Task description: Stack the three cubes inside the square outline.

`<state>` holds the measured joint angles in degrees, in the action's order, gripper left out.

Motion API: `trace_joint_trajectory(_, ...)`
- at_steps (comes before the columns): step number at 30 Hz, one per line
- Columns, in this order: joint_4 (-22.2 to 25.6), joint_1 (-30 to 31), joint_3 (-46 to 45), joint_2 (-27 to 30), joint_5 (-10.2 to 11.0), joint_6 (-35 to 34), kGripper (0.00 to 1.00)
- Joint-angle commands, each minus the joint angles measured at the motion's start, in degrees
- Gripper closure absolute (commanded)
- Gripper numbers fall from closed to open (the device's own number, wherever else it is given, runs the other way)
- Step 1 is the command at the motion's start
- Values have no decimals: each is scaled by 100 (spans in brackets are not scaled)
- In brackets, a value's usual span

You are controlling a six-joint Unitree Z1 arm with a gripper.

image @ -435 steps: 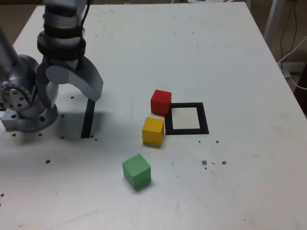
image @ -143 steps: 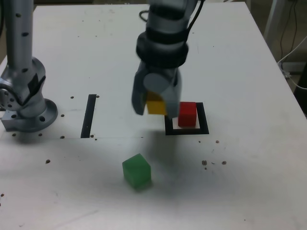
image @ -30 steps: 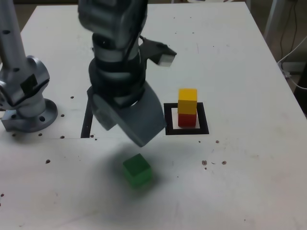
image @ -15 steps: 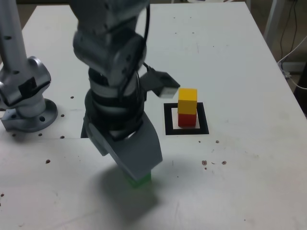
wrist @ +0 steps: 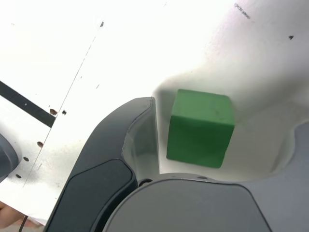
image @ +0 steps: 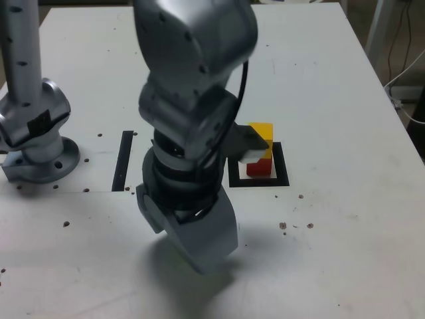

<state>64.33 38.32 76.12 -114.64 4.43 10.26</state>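
Observation:
The green cube (wrist: pixel 200 128) sits on the white table between my gripper's (wrist: pixel 219 121) two jaws, with a small gap on each side; the gripper is open. In the exterior view my gripper (image: pixel 199 242) is lowered to the table near the front edge and hides the green cube completely. Behind it and towards the exterior view's right, the yellow cube (image: pixel 263 130) rests on the red cube (image: pixel 259 169) inside the black square outline (image: pixel 281 174). The wrist camera housing covers part of that stack.
A straight black strip (image: pixel 124 163) lies on the table at the exterior view's left, beside my arm's metal base (image: pixel 36 136). Small dark specks dot the table (image: pixel 345 219). Cables (image: pixel 406 73) hang past the table's right edge.
My gripper has dropped lower and moved slightly to the exterior view's right over the green cube, which now is fully hidden in that view. The red and yellow stack has not moved.

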Motion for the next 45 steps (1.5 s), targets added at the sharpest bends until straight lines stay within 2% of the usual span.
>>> trace_joint_trajectory(1,3,-9,6,-56,-13,-56,35)
trace_joint_trajectory(6,-91,-3,-66,-79,-25,-206,65)
trace_joint_trajectory(10,-122,0,-80,-66,-3,-257,75)
trace_joint_trajectory(19,-162,0,-114,-67,14,-307,81)
trace_joint_trajectory(30,-82,0,-111,41,-28,-391,81)
trace_joint_trajectory(37,842,-170,281,336,36,-947,81)
trace_joint_trajectory(45,1805,-978,1229,508,-54,-1402,81)
